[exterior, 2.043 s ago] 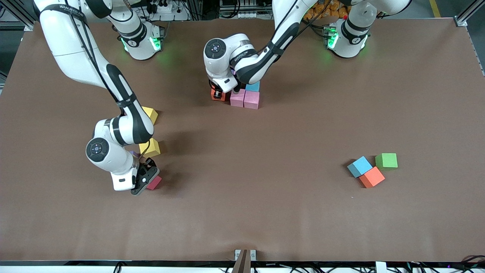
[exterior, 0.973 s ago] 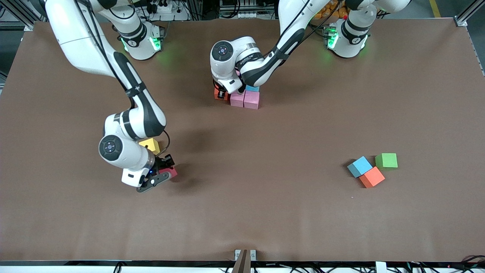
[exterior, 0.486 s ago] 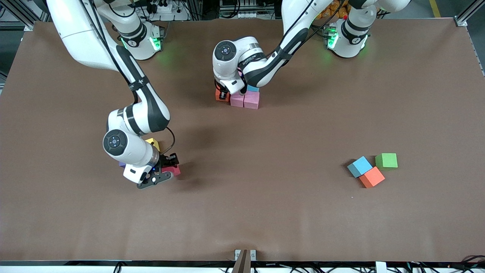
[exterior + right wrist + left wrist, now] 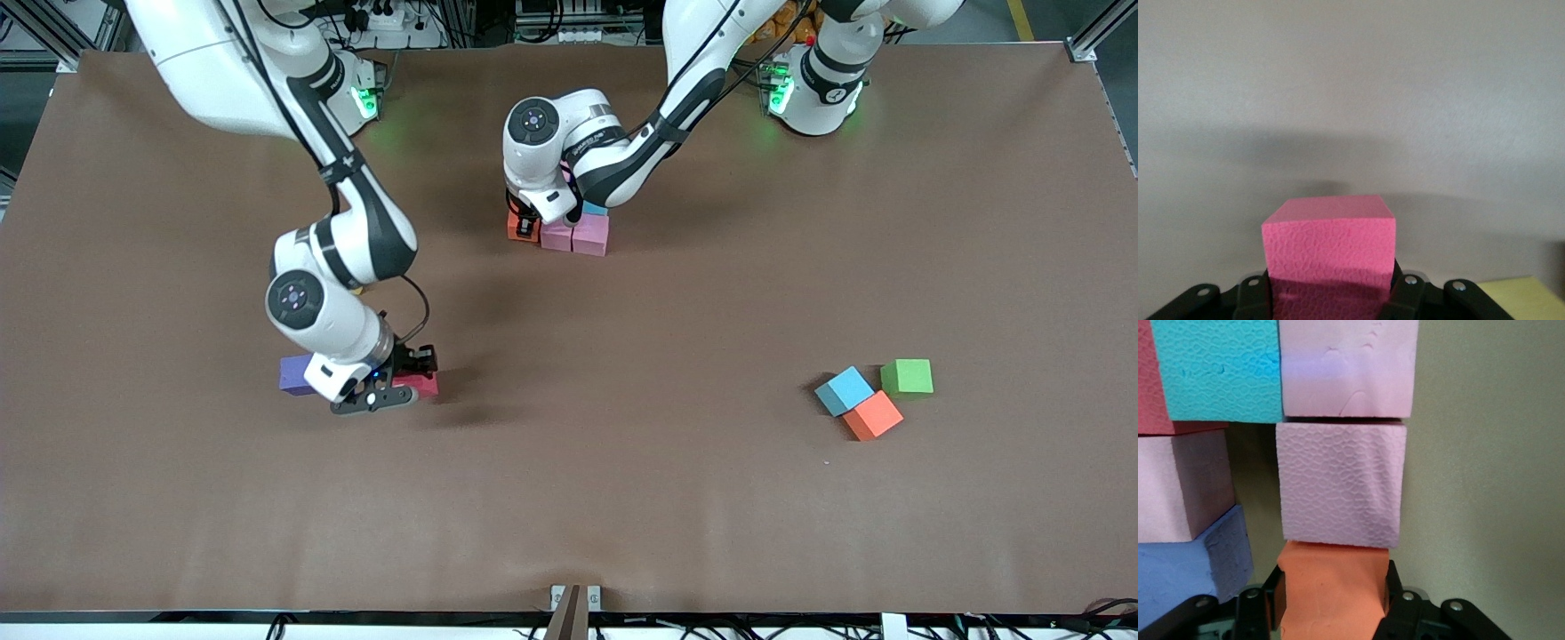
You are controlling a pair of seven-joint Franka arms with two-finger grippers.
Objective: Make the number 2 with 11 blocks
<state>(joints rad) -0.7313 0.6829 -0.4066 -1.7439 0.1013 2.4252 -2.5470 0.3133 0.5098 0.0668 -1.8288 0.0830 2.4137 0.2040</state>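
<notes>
My left gripper (image 4: 524, 224) is shut on an orange block (image 4: 1331, 593) beside a cluster of blocks. The orange block (image 4: 516, 226) sits against a pink block (image 4: 1338, 487) at the cluster's end toward the right arm. Two pink blocks (image 4: 557, 236) (image 4: 590, 235) form the row nearest the front camera, with a blue block (image 4: 593, 210) farther back. The left wrist view also shows a red block (image 4: 1151, 380) and another pink one (image 4: 1178, 487). My right gripper (image 4: 411, 380) is shut on a red block (image 4: 1329, 253), low over the table beside a purple block (image 4: 294, 374).
A blue block (image 4: 844, 390), an orange block (image 4: 872, 414) and a green cube (image 4: 907, 376) lie together toward the left arm's end, nearer the front camera. A yellow block's corner (image 4: 1531, 297) shows in the right wrist view. Bare brown table (image 4: 622, 498) surrounds them.
The right arm has carried the red block toward the table's middle, uncovering the purple block. The left gripper has nudged the orange block closer to the pink blocks.
</notes>
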